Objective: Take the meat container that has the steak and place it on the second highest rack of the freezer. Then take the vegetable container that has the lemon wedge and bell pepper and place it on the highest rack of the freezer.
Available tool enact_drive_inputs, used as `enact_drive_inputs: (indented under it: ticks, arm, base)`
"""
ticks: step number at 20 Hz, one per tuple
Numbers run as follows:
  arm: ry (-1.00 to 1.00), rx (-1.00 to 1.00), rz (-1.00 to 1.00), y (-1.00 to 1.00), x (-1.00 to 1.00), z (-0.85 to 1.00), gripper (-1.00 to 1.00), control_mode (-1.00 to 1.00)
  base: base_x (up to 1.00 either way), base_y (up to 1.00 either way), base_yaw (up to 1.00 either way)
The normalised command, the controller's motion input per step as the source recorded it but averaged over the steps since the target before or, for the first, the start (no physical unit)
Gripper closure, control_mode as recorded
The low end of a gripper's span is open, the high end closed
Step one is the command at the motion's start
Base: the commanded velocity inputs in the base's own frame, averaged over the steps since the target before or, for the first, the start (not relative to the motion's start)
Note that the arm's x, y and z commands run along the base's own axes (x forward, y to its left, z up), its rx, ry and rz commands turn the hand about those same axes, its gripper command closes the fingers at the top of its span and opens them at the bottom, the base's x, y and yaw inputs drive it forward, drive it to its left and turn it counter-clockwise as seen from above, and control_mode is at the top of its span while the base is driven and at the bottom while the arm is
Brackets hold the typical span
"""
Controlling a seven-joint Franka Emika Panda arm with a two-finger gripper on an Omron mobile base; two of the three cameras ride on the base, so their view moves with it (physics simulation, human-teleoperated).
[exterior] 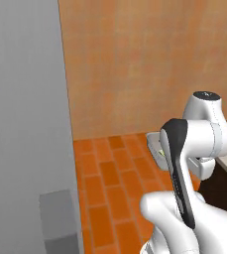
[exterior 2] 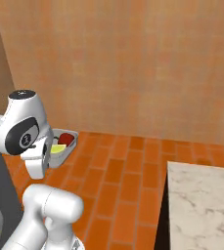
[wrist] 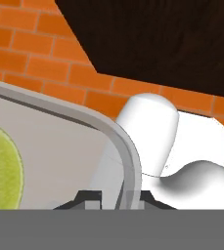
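While carrying: vegetable container with lemon wedge and bell pepper
jaws: pinching the tray rim
left, probably: highest freezer rack

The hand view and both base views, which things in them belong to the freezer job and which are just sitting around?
Part of the job:
- vegetable container, gripped at its rim
- lemon wedge inside it
- bell pepper inside it
- gripper, shut on the container's rim
- freezer, its grey side on the left

Just lying about:
- marble counter
- brick floor
- orange wall
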Motion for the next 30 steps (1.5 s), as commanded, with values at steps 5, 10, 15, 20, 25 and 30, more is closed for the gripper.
enact_drive_inputs:
  ticks: [5,10,15,20,25,30]
  arm:
    - [0.0,0.0,0.0,0.0,0.0,0.0,1.0,1.0]
    - [0.0,0.0,0.0,0.0,0.0,0.0,1.0,1.0]
    - [0.0,0.0,0.0,0.0,0.0,0.0,1.0,1.0]
    - [0.0,0.0,0.0,0.0,0.0,0.0,1.0,1.0]
    - [0.0,0.0,0.0,0.0,0.0,0.0,1.0,1.0]
    - [0.0,0.0,0.0,0.0,0.0,0.0,1.0,1.0]
  base:
    - [1.0,-0.22,0.05]
    - [0.93,-0.09,0.17]
    - [0.31,-0.01,0.69]
    - [0.14,0.0,0.76]
    - [0.07,0.02,0.75]
    - [0.14,0.02,0.75]
